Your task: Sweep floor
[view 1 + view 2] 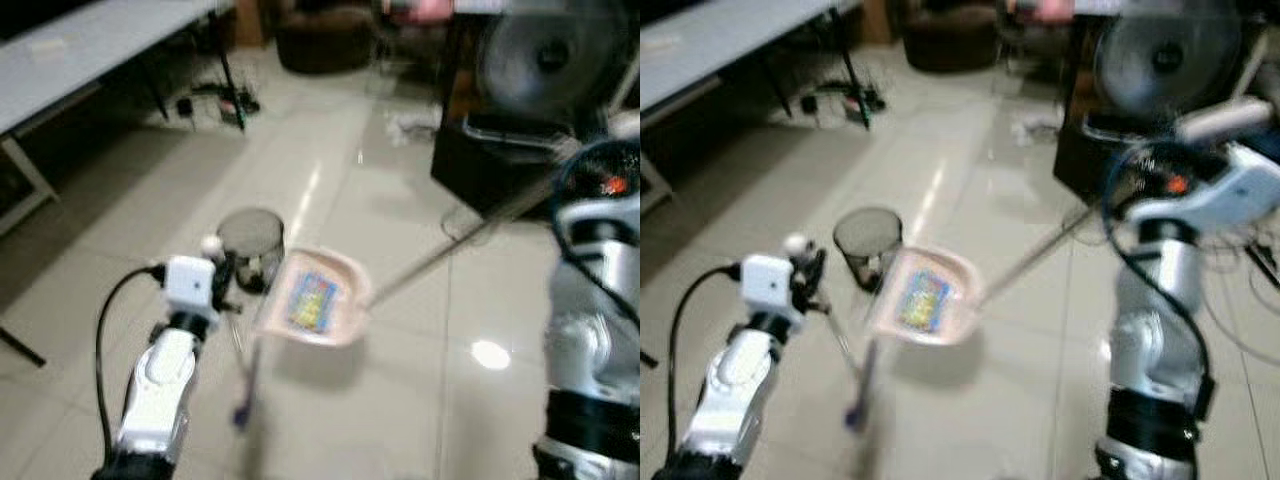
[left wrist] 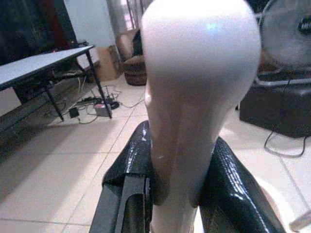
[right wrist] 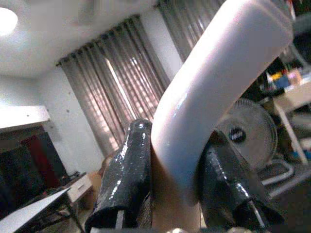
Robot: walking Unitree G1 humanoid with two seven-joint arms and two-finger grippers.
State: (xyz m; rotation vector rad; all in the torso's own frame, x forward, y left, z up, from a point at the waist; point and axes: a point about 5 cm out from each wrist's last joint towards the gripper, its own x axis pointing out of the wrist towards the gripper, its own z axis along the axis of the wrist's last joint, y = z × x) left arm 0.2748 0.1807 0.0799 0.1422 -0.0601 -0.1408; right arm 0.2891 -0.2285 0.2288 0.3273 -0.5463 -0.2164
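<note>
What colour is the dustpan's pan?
Pale pink, with a multicoloured label inside the dustpan; it shows best in the left eye view.

Pink dustpan [image 1: 315, 298] — tilted, above floor

Floor [image 1: 400, 400] is glossy pale tile, reflecting the lights. Dustpan [image 1: 312, 298] looks like smooth pinkish plastic on a thin metal-looking pole [image 1: 450, 250]. Bin [image 1: 250, 247] seems dark mesh. Gripper fingers [image 2: 233, 189] are shiny, finely textured black.
</note>
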